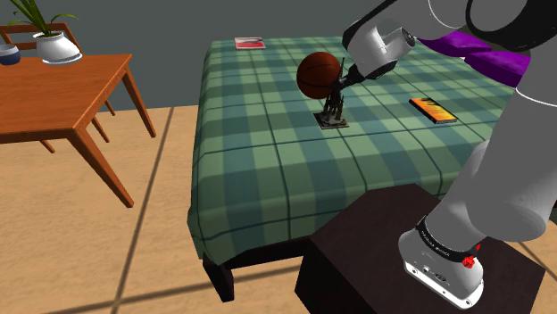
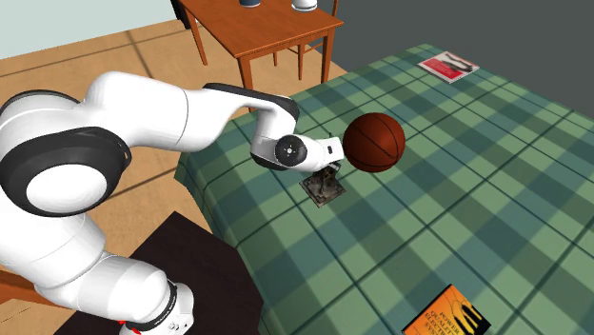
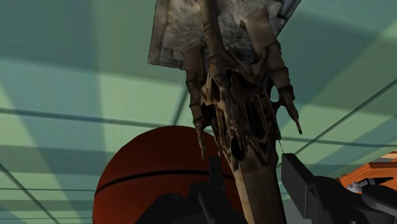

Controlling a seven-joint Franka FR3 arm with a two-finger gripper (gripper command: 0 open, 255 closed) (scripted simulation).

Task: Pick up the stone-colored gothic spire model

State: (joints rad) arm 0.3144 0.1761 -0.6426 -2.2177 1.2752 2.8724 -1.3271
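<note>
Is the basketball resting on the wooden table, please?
No, the basketball sits on the green plaid bed cover beside the spire model, apart from the wooden table.

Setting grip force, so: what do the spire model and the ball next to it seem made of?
The spire model looks like weathered stone: matt grey-brown, mottled and pitted, with carved openwork; possibly a cast imitation. The ball seems rubber or leather: dark orange-brown with black seams and a faint sheen.
</note>
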